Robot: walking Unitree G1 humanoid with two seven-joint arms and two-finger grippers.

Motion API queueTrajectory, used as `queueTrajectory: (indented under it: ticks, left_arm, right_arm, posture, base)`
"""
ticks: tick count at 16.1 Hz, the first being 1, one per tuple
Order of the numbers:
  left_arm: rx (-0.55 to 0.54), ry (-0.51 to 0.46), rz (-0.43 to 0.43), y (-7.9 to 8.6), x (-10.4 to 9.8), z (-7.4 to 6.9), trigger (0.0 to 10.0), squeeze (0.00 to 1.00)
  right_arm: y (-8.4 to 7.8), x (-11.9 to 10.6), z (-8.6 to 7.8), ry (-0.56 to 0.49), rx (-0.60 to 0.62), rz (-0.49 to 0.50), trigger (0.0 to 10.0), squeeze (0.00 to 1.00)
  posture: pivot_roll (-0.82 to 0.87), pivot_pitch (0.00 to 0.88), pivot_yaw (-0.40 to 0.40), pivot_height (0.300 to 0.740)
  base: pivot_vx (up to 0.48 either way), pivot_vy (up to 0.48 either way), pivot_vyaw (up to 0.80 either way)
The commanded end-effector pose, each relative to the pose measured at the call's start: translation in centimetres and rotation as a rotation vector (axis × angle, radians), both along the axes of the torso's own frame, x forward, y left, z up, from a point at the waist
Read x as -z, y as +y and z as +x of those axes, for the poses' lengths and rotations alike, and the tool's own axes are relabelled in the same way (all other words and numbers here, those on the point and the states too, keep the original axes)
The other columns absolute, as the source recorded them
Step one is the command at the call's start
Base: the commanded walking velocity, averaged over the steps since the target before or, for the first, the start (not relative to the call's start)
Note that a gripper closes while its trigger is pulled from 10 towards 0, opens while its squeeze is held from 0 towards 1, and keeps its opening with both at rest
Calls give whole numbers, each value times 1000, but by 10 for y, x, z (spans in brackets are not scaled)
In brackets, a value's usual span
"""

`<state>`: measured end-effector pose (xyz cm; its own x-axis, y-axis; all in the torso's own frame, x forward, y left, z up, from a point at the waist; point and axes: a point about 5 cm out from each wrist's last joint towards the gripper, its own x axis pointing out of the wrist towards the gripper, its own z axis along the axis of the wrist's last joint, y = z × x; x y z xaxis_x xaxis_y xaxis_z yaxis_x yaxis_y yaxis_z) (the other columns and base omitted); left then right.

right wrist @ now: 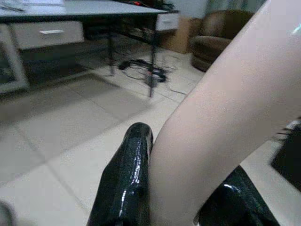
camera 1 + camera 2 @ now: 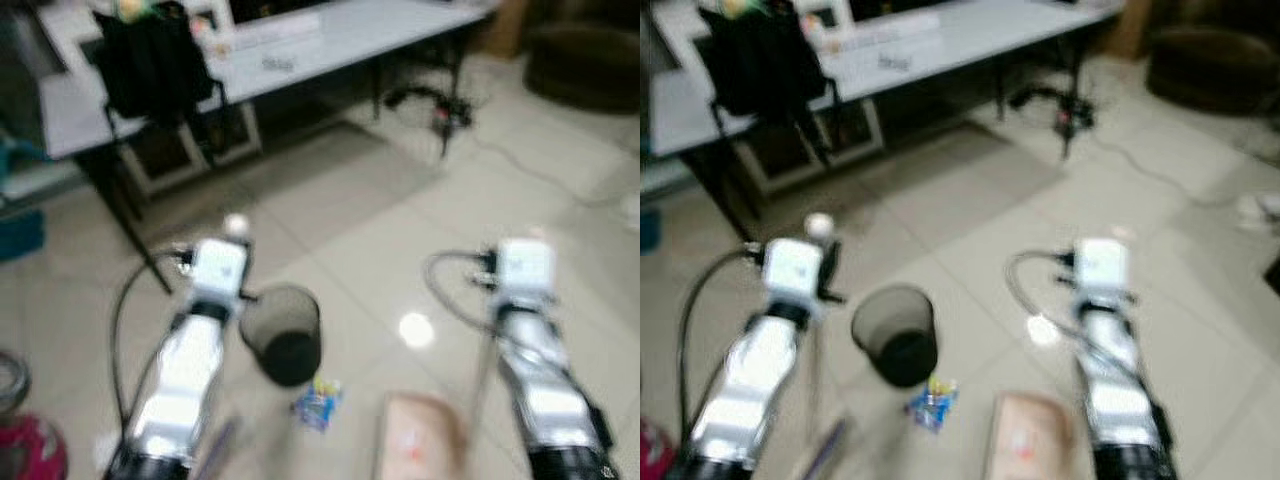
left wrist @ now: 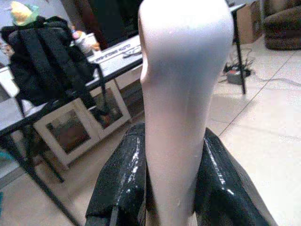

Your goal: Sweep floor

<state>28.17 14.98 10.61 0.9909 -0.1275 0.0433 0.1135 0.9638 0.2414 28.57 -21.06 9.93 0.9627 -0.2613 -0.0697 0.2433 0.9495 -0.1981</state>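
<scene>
Beside the black mesh bin (image 2: 284,333), which stands between both arms, the left gripper (image 3: 164,188) clamps its 2 fingers on a pale broom handle (image 3: 181,94), and the right gripper (image 1: 183,197) grips a pale dustpan handle (image 1: 221,122), presumably so both tools work together. A blue wrapper (image 2: 317,402) lies just before the bin; the dustpan (image 2: 415,440) sits nearby. Beyond the bin, table legs (image 2: 120,200) and floor cables (image 2: 440,105) obstruct sweeping.

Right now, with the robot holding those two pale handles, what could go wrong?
The blue wrapper lies right beside the black mesh bin, so a sweeping stroke might knock the bin. The left gripper and right gripper each clamp a smooth handle that could slip. Floor cables might snag.
</scene>
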Motion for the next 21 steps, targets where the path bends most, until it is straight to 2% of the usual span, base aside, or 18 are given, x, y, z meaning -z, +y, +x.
queueTrajectory:
  ticks: [1, 4, 7, 11, 13, 15, 18, 21]
  left_arm:
    - [-26, -25, 17, 7, -6, 4, 10000, 0]
    - [-30, -16, 16, 4, -3, 6, 10000, 0]
    - [-96, -16, -37, 6, 3, 10, 10000, 0]
    - [-222, -125, -86, 17, 0, 15, 10000, 0]
    - [-243, -134, -92, 20, 2, 13, 10000, 0]
    - [-256, -157, -65, 21, 3, 13, 10000, 0]
    - [-218, -192, -45, 18, 1, 15, 10000, 0]
    - [-170, -230, -25, 10, -5, 24, 10000, 0]
  right_arm:
    - [8, -11, 6, -58, -23, -12, 10000, 0]
    - [7, -13, 8, -86, -27, -40, 10000, 0]
    - [7, -15, 16, -111, -58, -54, 10000, 0]
    - [16, -15, 30, -170, -122, -74, 10000, 0]
    - [20, -13, 32, -181, -151, -87, 10000, 0]
    - [24, -7, 37, -183, -180, -100, 10000, 0]
    - [41, -4, 43, -200, -240, -148, 10000, 0]
    - [58, 0, 50, -209, -253, -157, 10000, 0]
  posture:
    - [-58, 11, 82, 740]
    - [-58, 20, 85, 740]
    - [-47, 49, 79, 740]
    - [-40, 126, 65, 740]
    - [-33, 163, 56, 740]
    - [-21, 198, 55, 740]
    - [-13, 246, 52, 740]
    - [6, 272, 42, 740]
  base:
    - [371, 0, 0]
    - [355, 0, 0]
    - [0, 0, 0]
    - [0, 0, 0]
    - [0, 0, 0]
    - [0, 0, 0]
    - [0, 0, 0]
    - [0, 0, 0]
